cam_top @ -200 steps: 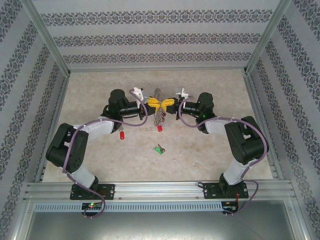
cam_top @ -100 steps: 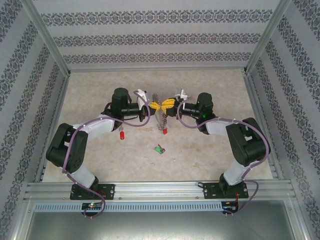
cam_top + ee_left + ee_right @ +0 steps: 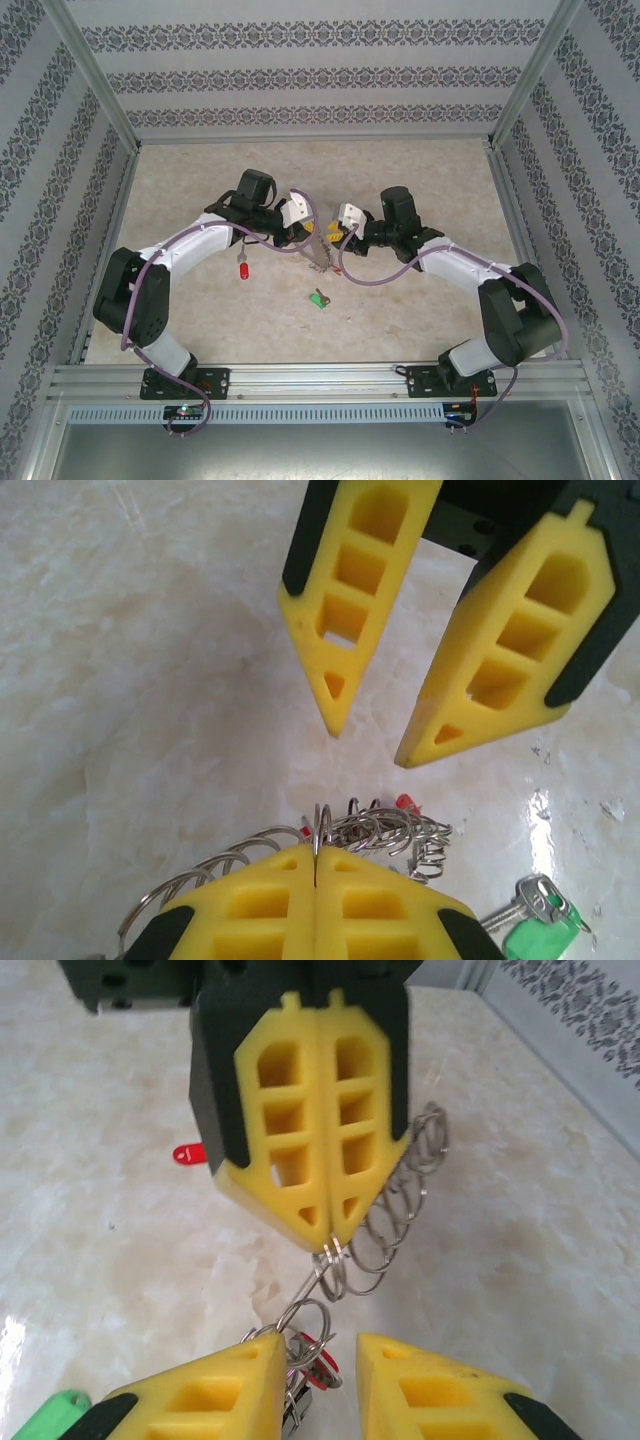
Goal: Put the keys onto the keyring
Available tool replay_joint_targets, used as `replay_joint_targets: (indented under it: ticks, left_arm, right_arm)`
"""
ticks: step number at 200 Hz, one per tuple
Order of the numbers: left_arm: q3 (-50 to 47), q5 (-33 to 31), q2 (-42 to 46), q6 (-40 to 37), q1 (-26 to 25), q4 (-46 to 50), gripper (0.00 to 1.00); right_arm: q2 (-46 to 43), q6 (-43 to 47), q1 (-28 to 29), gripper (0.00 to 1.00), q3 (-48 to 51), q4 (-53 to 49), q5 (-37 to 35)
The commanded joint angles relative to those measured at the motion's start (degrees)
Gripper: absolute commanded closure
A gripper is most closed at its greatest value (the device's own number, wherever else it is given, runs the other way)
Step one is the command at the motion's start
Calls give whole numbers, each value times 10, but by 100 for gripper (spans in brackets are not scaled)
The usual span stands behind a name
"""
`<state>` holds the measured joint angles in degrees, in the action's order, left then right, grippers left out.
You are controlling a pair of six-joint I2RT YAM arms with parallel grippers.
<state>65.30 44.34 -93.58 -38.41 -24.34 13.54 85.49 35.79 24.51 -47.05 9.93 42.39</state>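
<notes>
Firmly, left gripper clamps the keyring; right gripper gapes empty.

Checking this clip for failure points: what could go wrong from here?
The left gripper pinches the keyring by thin wire at its fingers' very tips, so it may slip or swing. The right gripper, fingers open short of the small rings, may close on one of them instead of the loop.

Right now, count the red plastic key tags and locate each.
2. One red plastic key tag lies loose on the table, left of the silver metal keyring; the other red tag sits among that keyring's rings. More could be hidden in the cluster.
</notes>
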Motion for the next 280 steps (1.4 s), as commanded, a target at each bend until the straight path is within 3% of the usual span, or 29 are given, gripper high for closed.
replay_joint_targets:
  ticks: [1,99,120,149,171,181,204,280]
  left_arm:
    - [21,4,7,-39,-11,49,100]
    - [-4,28,8,0,-17,-21,100]
    - [-8,31,8,4,-17,-27,100]
    - [-10,31,8,2,-17,-27,100]
    - [-12,31,8,-3,-17,-25,100]
    - [-14,28,7,-7,-17,-19,91]
    - [-15,29,4,-14,-17,-11,85]
    - [-17,20,-8,-14,-17,-18,80]
  right_arm:
    - [16,55,9,74,-23,-31,-9]
    - [60,6,13,76,-39,30,66]
    - [62,2,15,82,-36,38,61]
    - [62,-1,12,98,-36,41,58]
    - [63,0,10,100,-35,40,58]
    - [62,-1,8,100,-35,41,61]
    - [60,-5,5,100,-36,44,79]
    - [61,-29,0,100,-32,66,89]
